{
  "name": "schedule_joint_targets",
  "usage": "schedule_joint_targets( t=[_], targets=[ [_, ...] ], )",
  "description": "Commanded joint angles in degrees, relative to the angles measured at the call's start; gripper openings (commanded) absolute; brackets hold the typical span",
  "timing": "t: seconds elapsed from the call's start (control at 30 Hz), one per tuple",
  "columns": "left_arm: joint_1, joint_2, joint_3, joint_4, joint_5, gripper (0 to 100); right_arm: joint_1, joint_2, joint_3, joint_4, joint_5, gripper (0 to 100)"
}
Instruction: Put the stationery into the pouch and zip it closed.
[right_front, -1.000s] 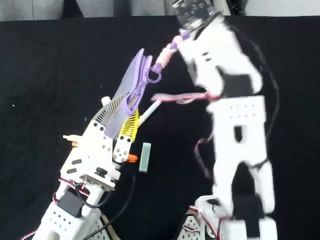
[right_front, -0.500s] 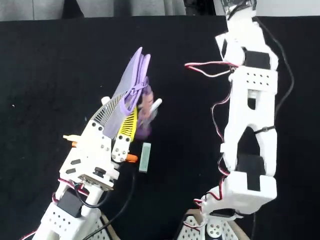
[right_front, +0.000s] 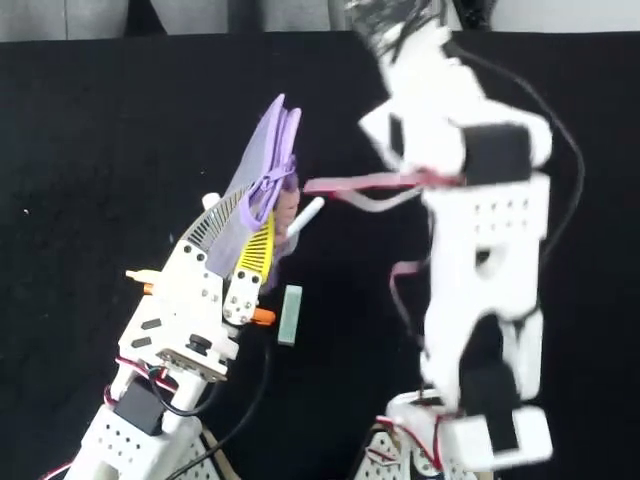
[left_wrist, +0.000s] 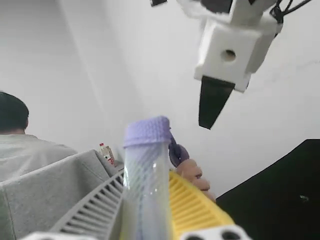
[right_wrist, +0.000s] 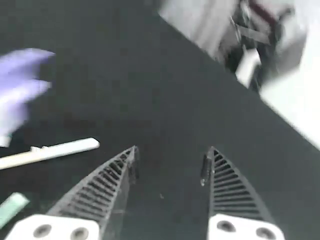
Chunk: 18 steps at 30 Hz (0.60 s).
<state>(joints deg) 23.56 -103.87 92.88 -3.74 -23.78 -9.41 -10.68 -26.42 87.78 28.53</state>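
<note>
The left gripper (right_front: 250, 222) is clamped on the purple pouch (right_front: 268, 150), holding it off the table with its far end pointing to 1 o'clock, probably so the other arm can feed things in. A pinkish piece (right_front: 288, 207) sits against the pouch's side; I cannot tell whether it is inside. The white pen (right_front: 306, 213) lies at the pouch's 5 o'clock, with the green eraser (right_front: 290, 315) at the pen's 6 o'clock. The right gripper (right_wrist: 172, 152) hangs spread and empty at the pouch's 2 o'clock.
</note>
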Motion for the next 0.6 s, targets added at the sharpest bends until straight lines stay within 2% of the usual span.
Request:
schedule_joint_targets(
  t=[0.0, 0.17, 0.27, 0.47, 0.57],
  targets=[
    [-0.04, -0.7, -3.38, -1.23, 0.09, 3, -8.18, -10.95, 3.38, 0.88, -4.22, 21.1],
    [-0.04, -0.7, -3.56, -1.32, 0.26, 3, -14.33, -21.23, 15.6, -1.41, -10.55, 21.1],
    [-0.04, -0.7, -3.74, -1.32, 0.35, 3, -14.51, -29.67, 27.47, -8.62, -12.84, 21.2],
    [-0.04, -0.7, -3.82, -1.32, 0.35, 3, -14.95, -50.95, 53.76, -25.32, -12.84, 21.2],
    [0.04, -0.7, -3.82, -1.32, 0.35, 3, -18.9, -59.12, 63.96, -29.36, -12.92, 21.0]
  ],
)
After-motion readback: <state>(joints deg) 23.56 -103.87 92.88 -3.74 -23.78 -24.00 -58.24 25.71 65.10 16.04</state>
